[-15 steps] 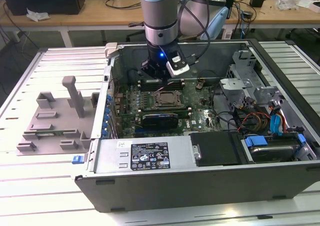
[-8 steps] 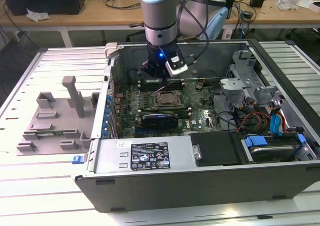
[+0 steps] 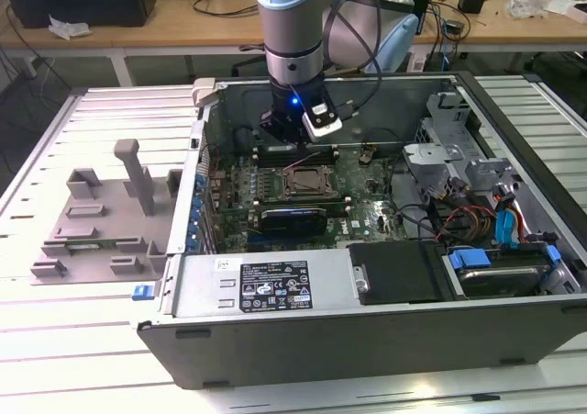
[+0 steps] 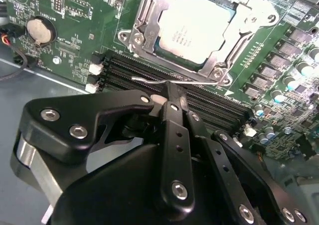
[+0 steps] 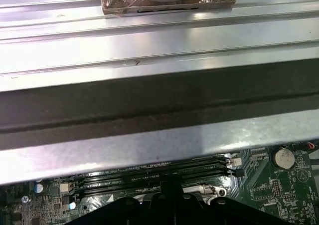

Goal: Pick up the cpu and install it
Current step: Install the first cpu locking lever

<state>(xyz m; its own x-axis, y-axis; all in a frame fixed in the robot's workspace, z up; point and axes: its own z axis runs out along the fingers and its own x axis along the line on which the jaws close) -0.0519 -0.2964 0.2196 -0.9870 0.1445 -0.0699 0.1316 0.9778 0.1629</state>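
Hangs straight down as one arm [image 3: 292,19], wrist [image 3: 293,70] upright directly above the gripper [image 4: 170,89]. Glows blue just over the gripper's base. Carries a small camera [image 3: 321,120] beside that base, cable looping upward. Folds black linkages inward from both sides, fingertips [image 4: 172,99] pressed together into one narrow point.

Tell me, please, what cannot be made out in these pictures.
- Second wrist view: the rim of the cpu lies under the socket frame, itself cut off at the picture's edge; seating unclear.
- Second wrist view: the gripper hides the motherboard beneath it.
- First wrist view: the case wall hides most of the motherboard.
- Exterior view: socket frame too small to show its contents.
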